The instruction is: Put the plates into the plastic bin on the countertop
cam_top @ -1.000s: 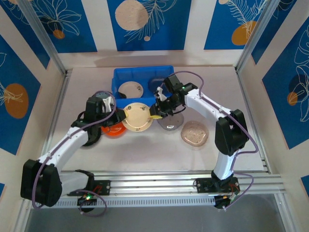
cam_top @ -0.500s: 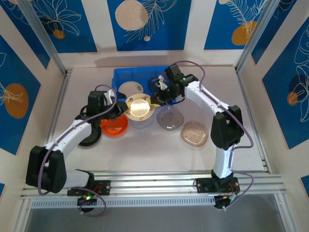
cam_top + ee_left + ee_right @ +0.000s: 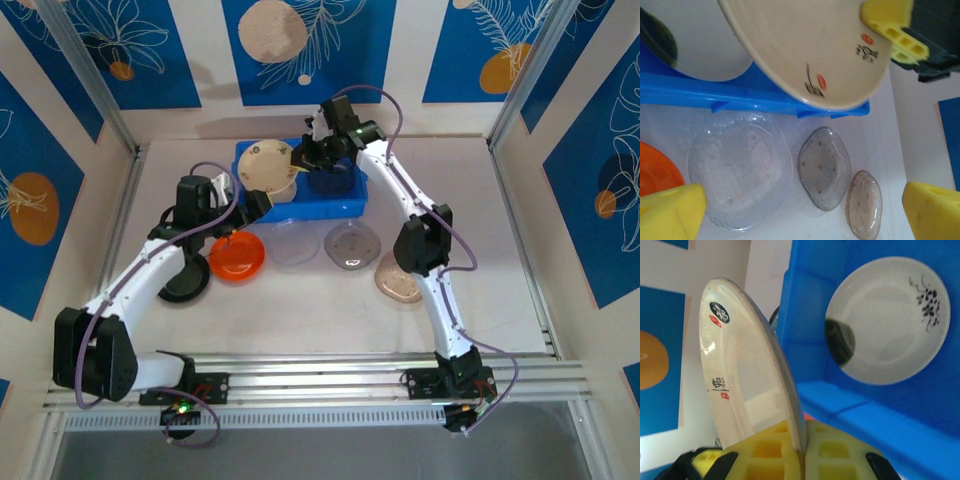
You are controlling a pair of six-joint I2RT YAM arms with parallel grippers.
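At the left end of the plastic bin (image 3: 322, 208), my right tool (image 3: 300, 158) pinches a cream floral plate (image 3: 266, 163) by its rim, tilted on edge. A second cream plate (image 3: 887, 320) lies flat inside the bin. My left tool (image 3: 256, 204) stands spread near the bin's front wall, above a clear plate (image 3: 293, 241) on the bench (image 3: 480, 200).

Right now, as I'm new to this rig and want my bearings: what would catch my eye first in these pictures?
First, the cream plate, pinched by its edge in the right gripper and held steeply tilted at the left end of the bright blue bin at the back of the countertop. Next, the orange plate in front of the bin, with three translucent plates in a row to its right.
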